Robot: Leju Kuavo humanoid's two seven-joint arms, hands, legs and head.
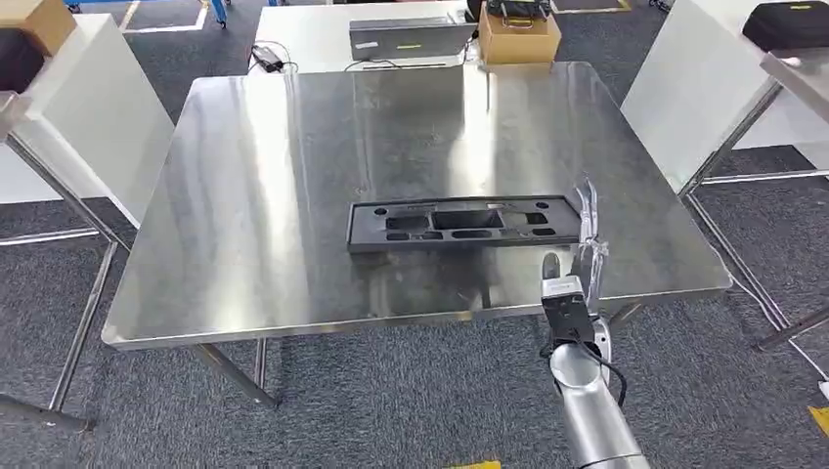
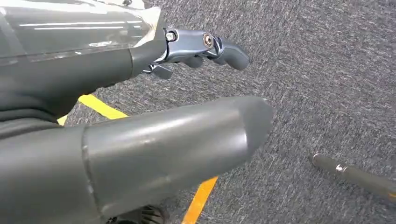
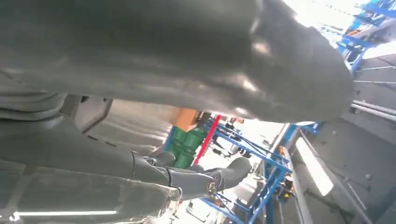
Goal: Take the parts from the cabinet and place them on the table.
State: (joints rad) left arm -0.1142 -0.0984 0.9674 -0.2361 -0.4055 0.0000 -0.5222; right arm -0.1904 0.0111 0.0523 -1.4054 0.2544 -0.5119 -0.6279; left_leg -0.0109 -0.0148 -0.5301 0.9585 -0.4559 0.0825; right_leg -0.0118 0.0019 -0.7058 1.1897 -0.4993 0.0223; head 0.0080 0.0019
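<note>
Steel table [image 1: 293, 195] carries one black part [image 1: 464, 224]; right hand [image 1: 585, 239] beside it, grip unclear.

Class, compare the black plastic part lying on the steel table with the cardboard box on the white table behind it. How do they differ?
The black part is dark, long and flat; the cardboard box is tan and blocky. The part lies on the steel table near the right hand; the box stands farther off. Both rest on tabletops.

Beyond the near steel surface we see a white table [image 1: 313, 34] carrying a grey laptop [image 1: 409, 39], a cardboard box [image 1: 519, 37] and a black power adapter [image 1: 266, 59]. Grey carpet [image 2: 327, 70] crossed by yellow tape [image 2: 198, 200]; blue racking [image 3: 271, 172] rises in the right wrist view.
</note>
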